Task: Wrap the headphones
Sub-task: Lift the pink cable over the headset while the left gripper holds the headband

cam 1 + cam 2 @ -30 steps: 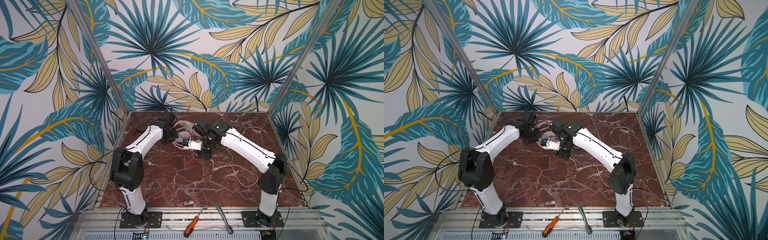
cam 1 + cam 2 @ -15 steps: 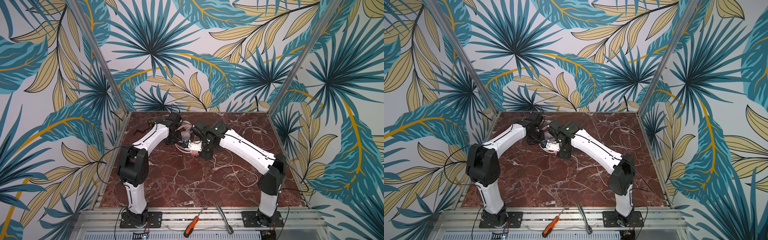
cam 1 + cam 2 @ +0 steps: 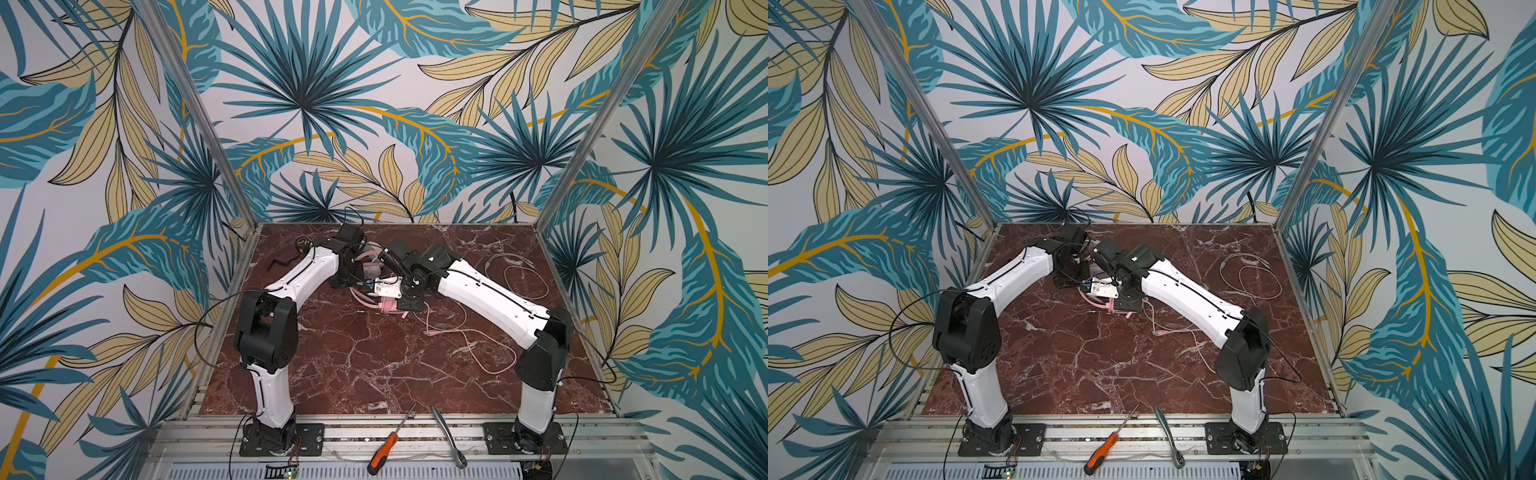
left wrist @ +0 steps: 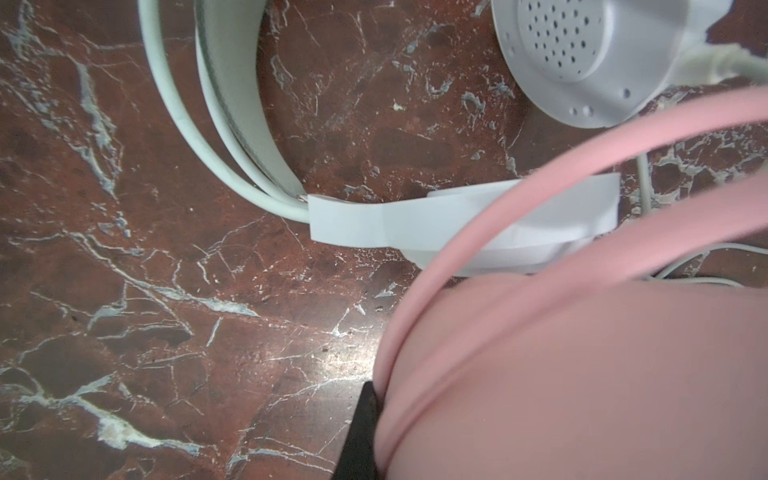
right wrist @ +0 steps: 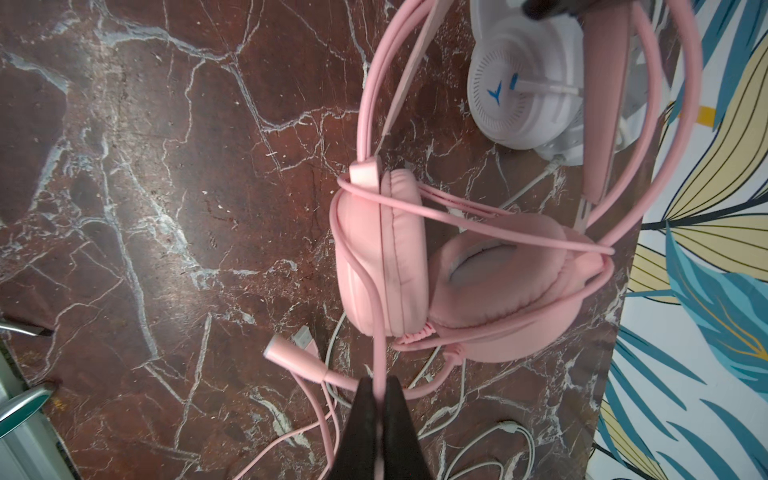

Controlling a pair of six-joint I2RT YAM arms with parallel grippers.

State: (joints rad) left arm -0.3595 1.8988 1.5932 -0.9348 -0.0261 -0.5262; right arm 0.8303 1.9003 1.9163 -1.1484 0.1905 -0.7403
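The left arm has swung inward. The left pincer [image 3: 344,277] is clamped on the pink headset [image 5: 457,282], which sits toward twelve o'clock on the bench [image 3: 374,365], with the white headset [image 5: 515,95] just beyond it. The right pincer [image 5: 380,395] stays pinched on the pink cable [image 5: 376,316]. Loops already cross the cups, so winding looks set to continue.

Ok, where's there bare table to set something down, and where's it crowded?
Widest bare marble: front centre, between the left arm's base and right arm's base, in front of the pink cable. Also the far right corner behind the white cable loops. Crowded: far centre, pink headset and white headset overlapping under both arms.
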